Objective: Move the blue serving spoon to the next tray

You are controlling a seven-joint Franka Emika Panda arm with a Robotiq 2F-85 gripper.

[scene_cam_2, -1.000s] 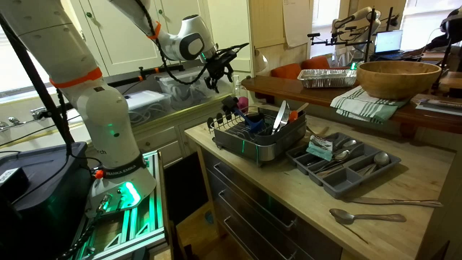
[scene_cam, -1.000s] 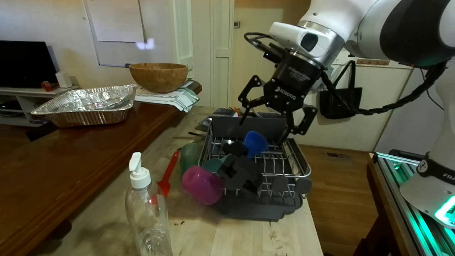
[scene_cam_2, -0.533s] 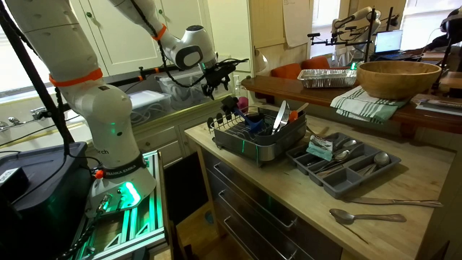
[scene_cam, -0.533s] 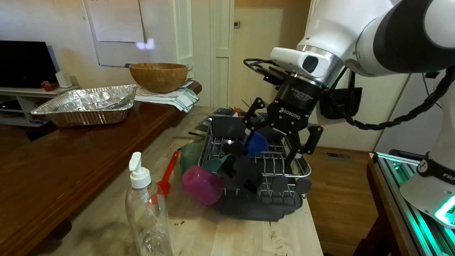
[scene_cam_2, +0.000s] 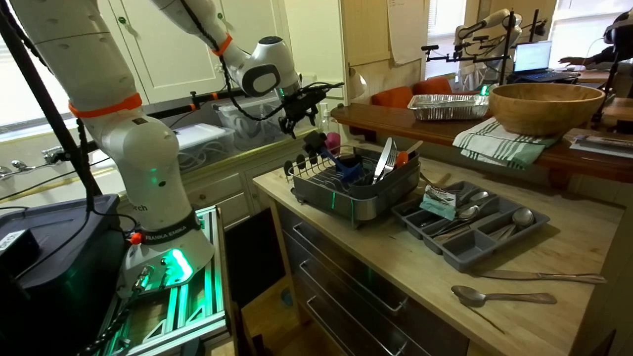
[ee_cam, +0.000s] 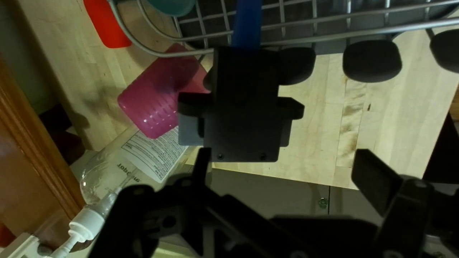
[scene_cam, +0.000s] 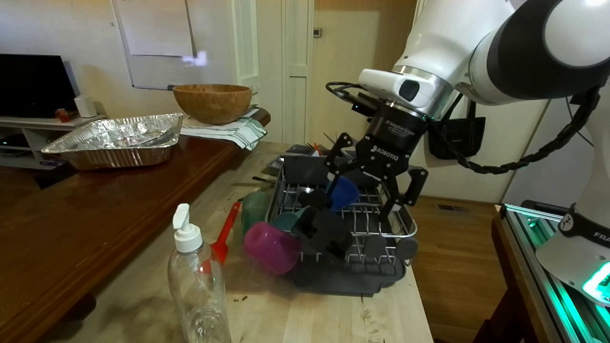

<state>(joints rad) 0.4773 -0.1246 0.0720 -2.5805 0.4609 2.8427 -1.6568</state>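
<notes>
The blue serving spoon (scene_cam: 347,194) lies in the dark dish rack (scene_cam_2: 381,205), its round bowl low among the wires. Its blue handle (scene_cam_2: 336,159) rises to a black block (scene_cam_2: 314,142) at the rack's far end. In the wrist view the blue handle (ee_cam: 247,27) runs into the black block (ee_cam: 245,107). My gripper (ee_cam: 283,156) is open and empty, with the block just ahead of its left finger. In an exterior view the gripper (scene_cam_2: 300,126) is above and beyond the rack's far end. The grey cutlery tray (scene_cam_2: 504,245) is beside the rack.
A magenta cup (scene_cam: 271,247) hangs at the rack's corner, with a green cup (scene_cam: 255,209) and red utensil (scene_cam: 228,233) beside it. A clear pump bottle (scene_cam: 198,286) stands close by. A knife and fork (scene_cam_2: 385,160) stick up from the rack.
My gripper has come down towards the height of the rack, mostly in the first half second, then shifted only slightly. It stays open. The spoon and rack have not moved.
</notes>
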